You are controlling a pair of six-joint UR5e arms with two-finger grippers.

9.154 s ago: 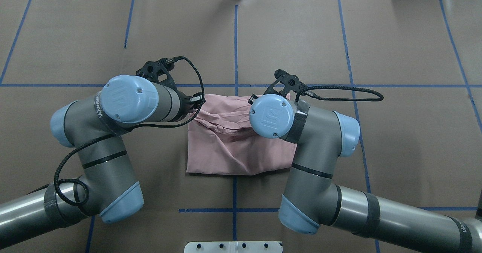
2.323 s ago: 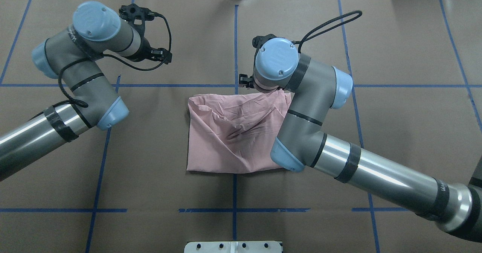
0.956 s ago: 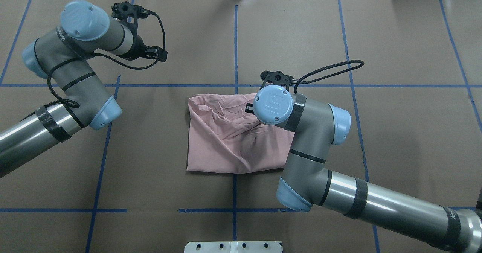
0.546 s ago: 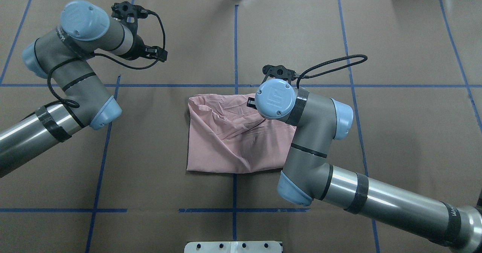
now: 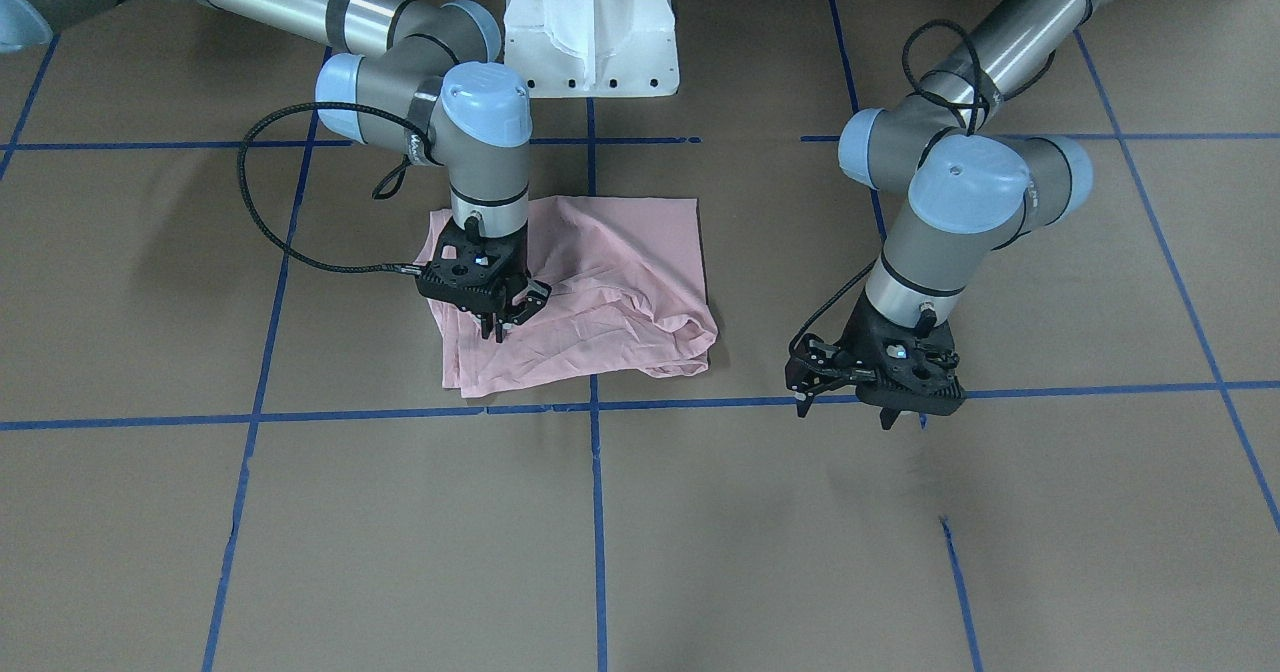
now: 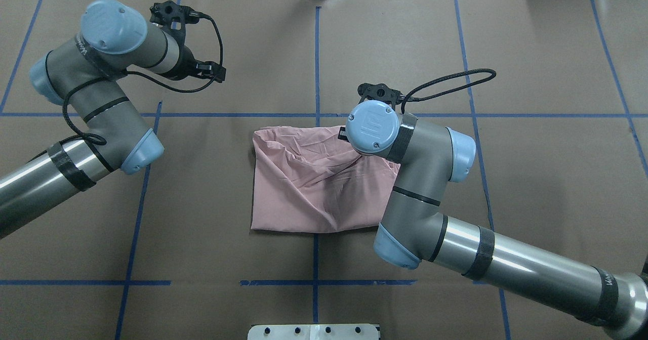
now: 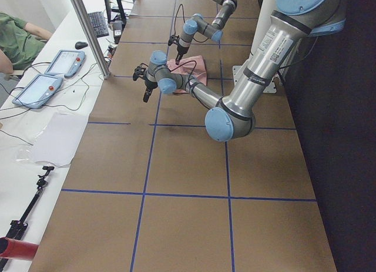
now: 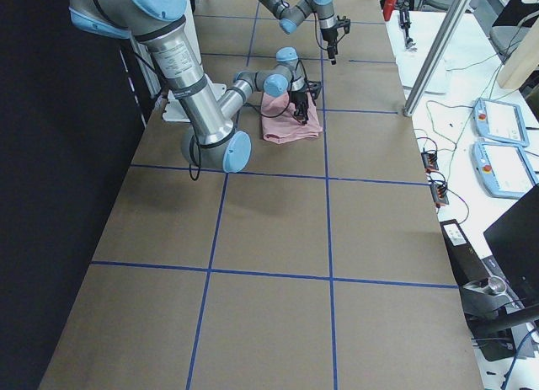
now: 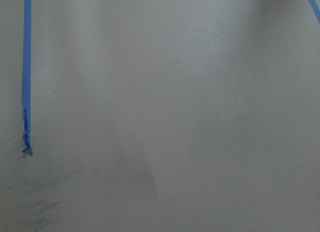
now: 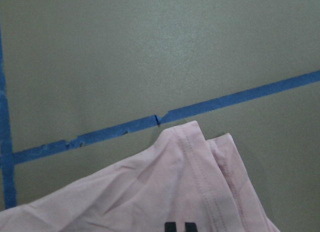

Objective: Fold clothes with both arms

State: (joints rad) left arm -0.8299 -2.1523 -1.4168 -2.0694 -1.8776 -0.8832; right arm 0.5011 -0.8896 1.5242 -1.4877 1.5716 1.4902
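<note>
The pale pink T-shirt (image 6: pixel 309 188) lies folded and rumpled at the table's middle (image 5: pixel 610 262). My right gripper (image 5: pixel 494 333) points straight down onto the shirt's far right part. Its fingertips (image 10: pixel 171 227) are slightly apart at the cloth, and creases run out from them across the top layer. The shirt's far corner (image 10: pixel 192 129) lies flat beside a blue tape line. My left gripper (image 5: pixel 845 414) hangs open above bare table, well away from the shirt on its left, with nothing between its fingers (image 6: pixel 212 72). The left wrist view holds only table and tape.
Brown paper with blue tape grid lines (image 6: pixel 316 51) covers the table. The white pedestal base (image 5: pixel 590 22) stands at the robot's edge. A side bench with teach pendants (image 7: pixel 35 90) and a person's sleeve (image 7: pixel 17 43) lies past the far edge.
In the last second my right gripper has slid a little farther from the robot and rightward over the shirt, and the crease followed it. The left arm, withdrawn earlier, has stayed still.
</note>
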